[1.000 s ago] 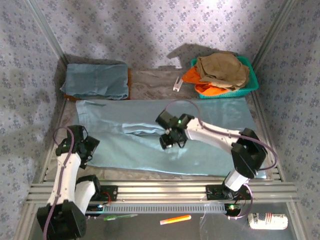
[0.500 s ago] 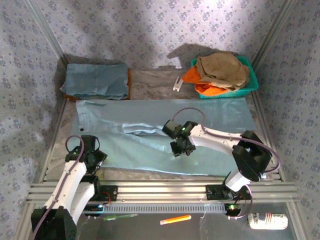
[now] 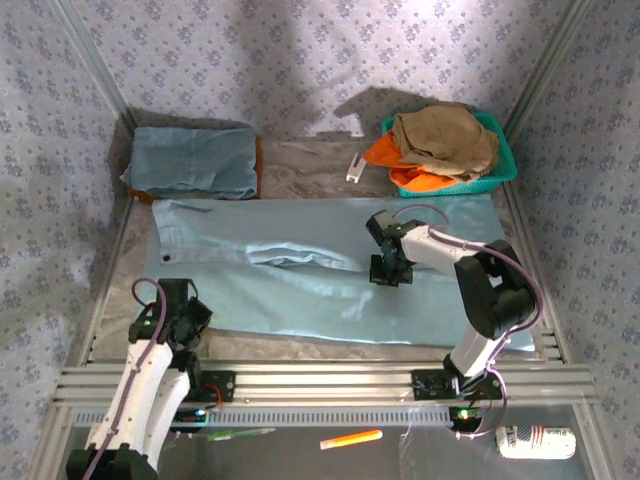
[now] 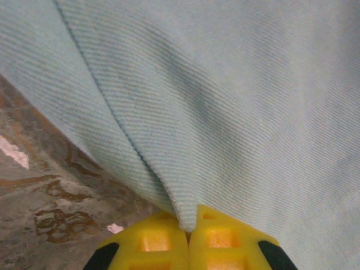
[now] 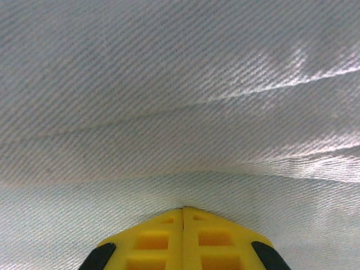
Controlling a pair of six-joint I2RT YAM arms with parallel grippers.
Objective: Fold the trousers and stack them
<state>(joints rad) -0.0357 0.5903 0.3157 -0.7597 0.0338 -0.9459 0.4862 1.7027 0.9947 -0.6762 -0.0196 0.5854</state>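
- Flat across the worktop lie the trousers, spread out at full length in pale grey-blue cloth, the waist end (marked by a small dark buttonhole) to the left and the legs running off to the right.
- From above, the left arm reaches from the near rail to the near left edge of the trousers, close to the waist corner.
- Its wrist camera shows the left jaws together, the yellow pads clamped on a raised fold of the trousers; the cloth rises in a sharp crease from the pinch, and its edge lies over the brown-veined worktop.
- The right arm bends in from the right and sets its tip on the middle of the trousers, just right of the wrinkle where the two legs meet.
- Seen from that wrist, the right jaws are together too, and the yellow pads rest on the trousers, no cloth running into the seam between them.
- At the far left corner sits a folded grey-blue garment, apart from the spread trousers.
- At the far right stands a teal basket holding a tan garment above an orange garment.
- Just left of the basket a small white object rests on the worktop.
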